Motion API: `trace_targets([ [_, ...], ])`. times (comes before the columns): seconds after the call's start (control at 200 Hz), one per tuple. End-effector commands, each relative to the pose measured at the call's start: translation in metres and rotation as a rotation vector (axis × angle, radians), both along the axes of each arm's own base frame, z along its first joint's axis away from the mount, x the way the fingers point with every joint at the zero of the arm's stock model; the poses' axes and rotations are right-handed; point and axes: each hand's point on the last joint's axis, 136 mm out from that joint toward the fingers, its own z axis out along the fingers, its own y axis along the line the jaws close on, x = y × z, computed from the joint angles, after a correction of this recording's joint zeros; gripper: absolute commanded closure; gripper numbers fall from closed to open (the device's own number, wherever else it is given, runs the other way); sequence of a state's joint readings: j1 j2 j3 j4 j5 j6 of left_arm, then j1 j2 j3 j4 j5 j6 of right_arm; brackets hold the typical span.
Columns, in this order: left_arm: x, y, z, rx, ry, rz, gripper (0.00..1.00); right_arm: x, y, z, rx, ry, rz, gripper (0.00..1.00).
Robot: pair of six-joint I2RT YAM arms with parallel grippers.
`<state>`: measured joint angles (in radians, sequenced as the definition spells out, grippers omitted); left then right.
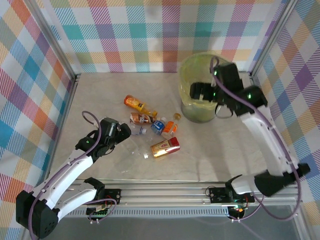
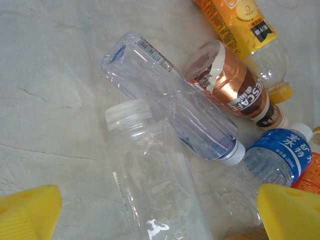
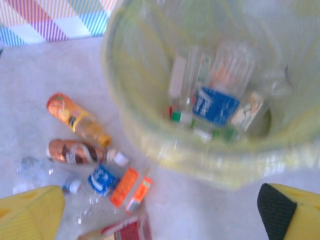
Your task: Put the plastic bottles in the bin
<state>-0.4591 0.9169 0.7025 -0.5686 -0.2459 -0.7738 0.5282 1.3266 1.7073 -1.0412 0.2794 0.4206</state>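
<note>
The bin [image 1: 189,107], round and lined with a yellow-green bag, stands at the back right. My right gripper [image 1: 196,93] hovers open over its mouth with nothing between its fingers [image 3: 30,214]. Inside the bin [image 3: 150,142] lie several bottles [image 3: 215,106]. More plastic bottles lie in a cluster mid-table: orange [image 1: 137,104], brown [image 1: 140,119], blue-labelled [image 1: 159,126], orange-labelled [image 1: 170,130], red-and-gold [image 1: 165,147]. My left gripper [image 1: 124,132] is open just above a clear white-capped bottle [image 2: 150,180], which lies between its yellow fingertips [image 2: 27,214]. A second clear bottle [image 2: 170,100] lies across it.
Plaid walls enclose the table on the left, back and right. A metal rail [image 1: 165,192] with both arm bases runs along the near edge. Bare tabletop [image 1: 95,95] lies left of the bottle cluster and between the cluster and the bin.
</note>
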Motion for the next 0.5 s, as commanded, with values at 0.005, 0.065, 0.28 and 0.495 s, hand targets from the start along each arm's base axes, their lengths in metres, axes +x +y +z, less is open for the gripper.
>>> trace_targets([
  [0.005,0.005,0.005,0.008,-0.027,-0.056,0.038,0.0,-0.035,-0.015,-0.041,0.006,0.069,-0.186,0.0],
  [0.065,0.006,0.006,0.01,-0.023,-0.071,0.037,0.0,-0.053,-0.004,-0.067,0.054,0.113,-0.205,0.0],
  [0.28,0.011,0.006,0.011,0.005,-0.085,0.024,0.0,-0.099,0.043,-0.15,0.092,0.294,-0.24,0.0],
  [0.495,0.013,0.003,0.004,0.012,-0.064,0.008,0.0,-0.112,0.095,-0.213,0.144,0.486,-0.299,0.0],
])
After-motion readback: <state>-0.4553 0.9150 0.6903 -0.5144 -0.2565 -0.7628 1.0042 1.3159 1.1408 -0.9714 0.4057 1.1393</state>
